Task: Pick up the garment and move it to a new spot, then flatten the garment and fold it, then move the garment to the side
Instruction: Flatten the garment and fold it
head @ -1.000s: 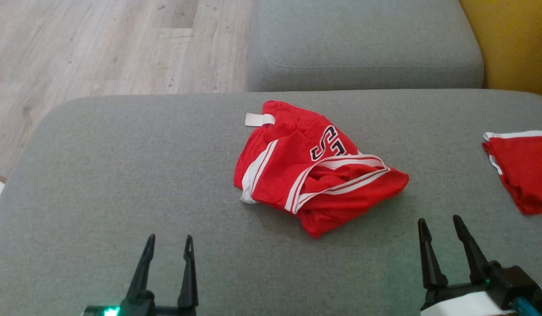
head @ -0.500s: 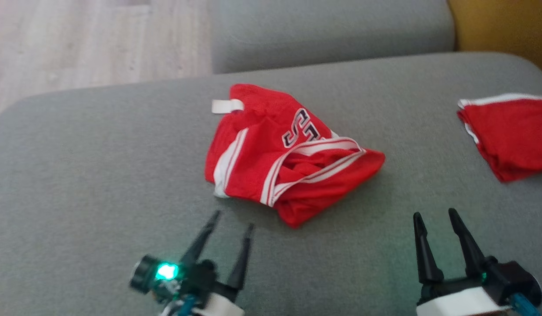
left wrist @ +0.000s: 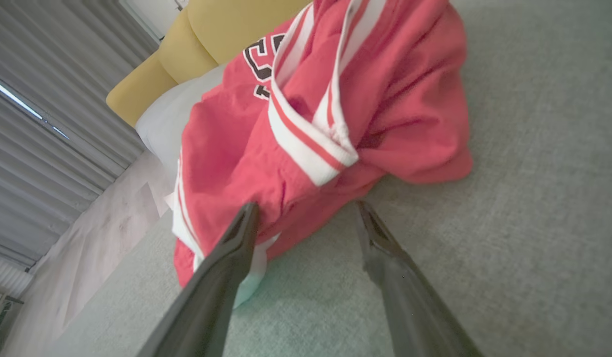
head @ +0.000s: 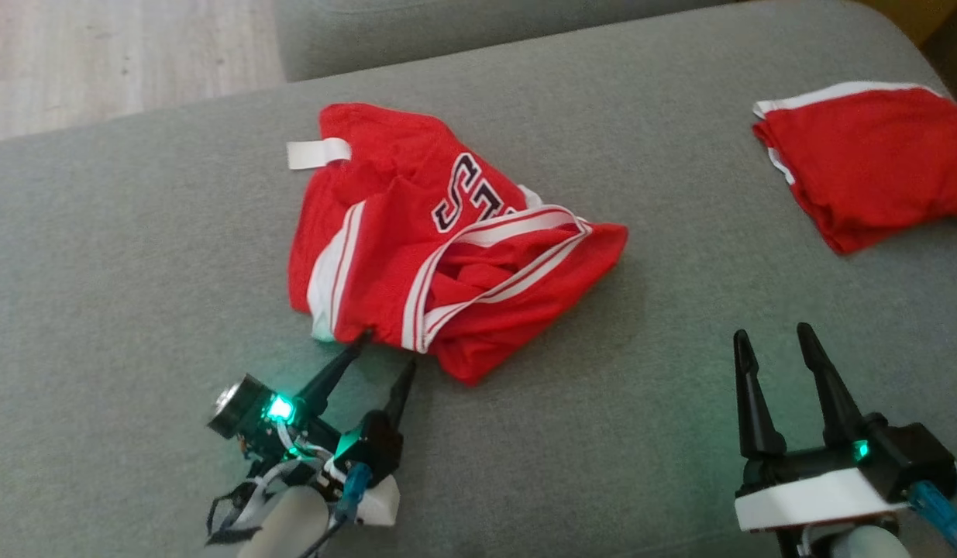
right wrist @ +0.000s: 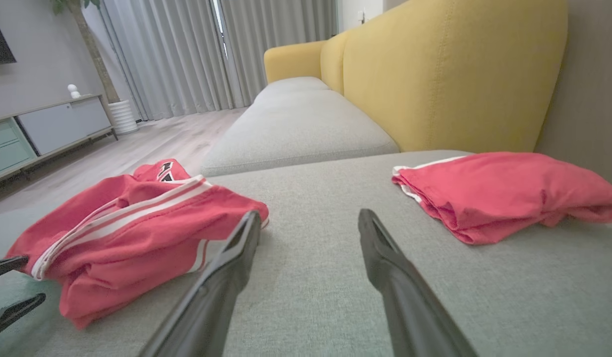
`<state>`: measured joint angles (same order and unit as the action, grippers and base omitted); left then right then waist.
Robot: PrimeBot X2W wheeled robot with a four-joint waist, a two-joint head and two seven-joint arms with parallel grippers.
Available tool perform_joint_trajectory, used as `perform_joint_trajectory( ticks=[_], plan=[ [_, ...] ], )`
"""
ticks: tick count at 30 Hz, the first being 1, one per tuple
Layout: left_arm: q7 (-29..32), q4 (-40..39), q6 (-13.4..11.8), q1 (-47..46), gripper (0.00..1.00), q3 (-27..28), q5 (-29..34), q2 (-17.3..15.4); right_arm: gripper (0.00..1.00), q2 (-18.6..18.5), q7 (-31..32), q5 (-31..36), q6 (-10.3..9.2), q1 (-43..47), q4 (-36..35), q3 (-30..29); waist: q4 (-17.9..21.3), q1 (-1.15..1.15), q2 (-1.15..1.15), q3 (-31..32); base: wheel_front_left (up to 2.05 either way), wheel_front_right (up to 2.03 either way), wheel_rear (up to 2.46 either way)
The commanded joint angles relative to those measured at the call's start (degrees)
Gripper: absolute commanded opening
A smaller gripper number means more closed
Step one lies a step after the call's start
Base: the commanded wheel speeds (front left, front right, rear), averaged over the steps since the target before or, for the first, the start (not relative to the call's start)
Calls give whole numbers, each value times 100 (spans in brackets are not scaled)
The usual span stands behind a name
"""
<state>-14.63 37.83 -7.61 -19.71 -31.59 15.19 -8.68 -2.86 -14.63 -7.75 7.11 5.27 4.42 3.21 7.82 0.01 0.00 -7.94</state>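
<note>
You're over a grey sofa seat (head: 137, 232), w/ a 2nd grey cushion (right wrist: 296, 124) beyond it and a yellow backrest (right wrist: 449, 74) rising alongside both. Pale wood floor (head: 98, 62) past the seat's edge. In the right wrist view you get floor-length grey curtains (right wrist: 162, 54) w/ a strip of daylight (right wrist: 217, 25) btwn them. A low cabinet (right wrist: 48, 129) w/ pale drawers sits against a grey wall (right wrist: 33, 64), white ribbed pot (right wrist: 122, 116) next to it.
</note>
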Motion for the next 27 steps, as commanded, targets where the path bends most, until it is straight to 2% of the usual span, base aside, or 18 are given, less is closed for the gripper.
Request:
perform_joint_trajectory(
  ticks=[1,6,13,14,15,21,23,27],
  plan=[
    [-37,-64,-145,-300,100,121,64,-111,100,-110,-37,-48,37,-231,-195,119,88,-1,0,-65,0,0,0],
    [-37,-141,-358,-443,100,-5,-83,-150,100,-121,-37,-61,37,-234,-183,130,177,-1,0,-80,0,0,0],
    [-37,-417,-461,-382,100,-314,-350,-288,100,-102,-37,-82,37,-220,-118,196,324,-1,0,51,0,0,0],
    [-37,-408,-475,-368,31,-330,-400,-308,100,-98,-37,-83,37,-217,-110,207,344,-1,0,71,0,0,0],
    [-37,-378,-475,-353,0,-330,-469,-319,100,-94,-37,-81,37,-213,-104,212,368,-1,0,96,0,0,0],
    [-37,-316,-360,-314,0,-316,-872,-344,100,-63,-37,-81,37,-157,-87,205,527,-1,0,253,0,0,0],
    [-37,-409,-212,-302,0,-320,-1051,-296,100,-53,-37,-76,37,-125,-76,194,575,-1,0,334,0,0,0],
    [-37,-703,251,-373,0,-371,-1416,-138,100,-34,-37,-70,37,-62,-55,208,688,-1,0,542,0,0,0]
  ],
)
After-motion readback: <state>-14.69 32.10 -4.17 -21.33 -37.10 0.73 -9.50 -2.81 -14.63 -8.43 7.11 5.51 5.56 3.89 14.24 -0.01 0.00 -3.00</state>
